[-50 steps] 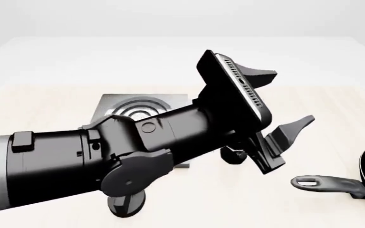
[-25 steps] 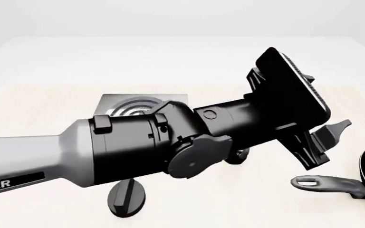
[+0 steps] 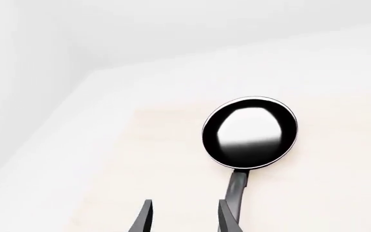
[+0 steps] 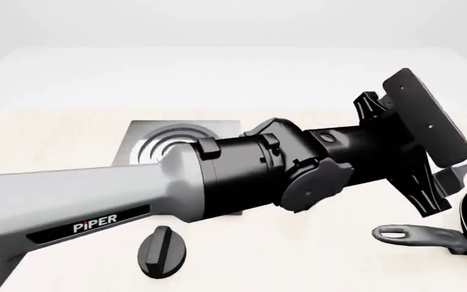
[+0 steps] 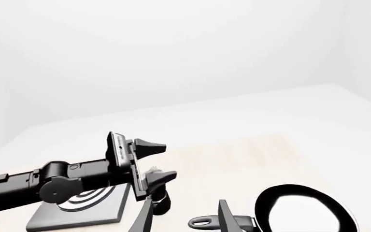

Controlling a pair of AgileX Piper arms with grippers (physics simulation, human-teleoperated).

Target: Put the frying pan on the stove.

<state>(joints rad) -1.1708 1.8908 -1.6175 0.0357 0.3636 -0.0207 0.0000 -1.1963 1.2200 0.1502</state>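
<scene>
The left gripper hangs above the frying pan handle, fingers spread. The right fingers (tips only) are parted too.

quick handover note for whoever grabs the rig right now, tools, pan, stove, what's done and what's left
Left tool: open, holding nothing, in the air short of the pan handle.
Right tool: open, holding nothing; pan handle shows beyond its fingertips.
Frying pan: on the table at the right, handle pointing left, ungrasped.
Stove: on the table to the left, burner bare where visible.
Done: nothing yet. Left: grasp the handle, lift, set the pan on the burner.
</scene>
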